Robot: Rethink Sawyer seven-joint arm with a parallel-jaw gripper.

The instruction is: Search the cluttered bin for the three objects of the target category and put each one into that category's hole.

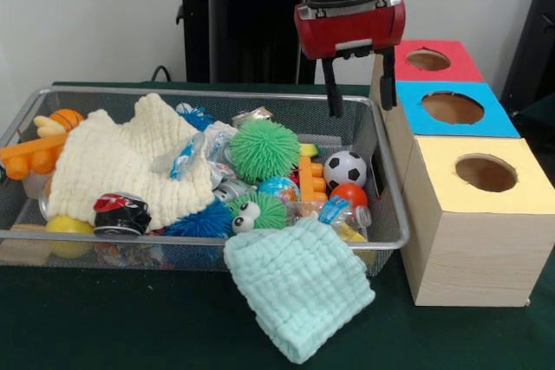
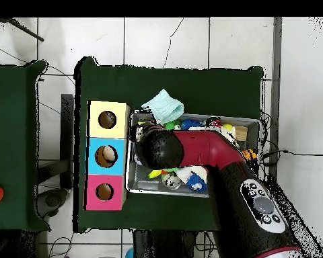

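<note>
A wire mesh bin (image 1: 130, 234) is full of clutter. Among it are a green spiky ball (image 1: 264, 148), a small soccer ball (image 1: 345, 167), a red ball (image 1: 349, 194), a blue spiky ball (image 1: 201, 222), a yellow ball (image 1: 68, 225) and a small basketball (image 1: 67, 118). My gripper (image 1: 360, 91) hangs open and empty above the bin's far right corner, close to the boxes. Three boxes stand in a row beside the bin, with a red hole (image 1: 428, 60), a blue hole (image 1: 452, 107) and a yellow hole (image 1: 486, 172). From overhead my arm (image 2: 157, 148) hides the gripper.
A cream cloth (image 1: 121, 162) covers the bin's left part, and a mint cloth (image 1: 299, 288) hangs over its front rim onto the green table. Crushed cans (image 1: 121, 212), a plastic bottle (image 1: 325, 211) and orange blocks (image 1: 30, 158) lie among the toys. Something pale shows inside the blue box's hole (image 2: 108, 156).
</note>
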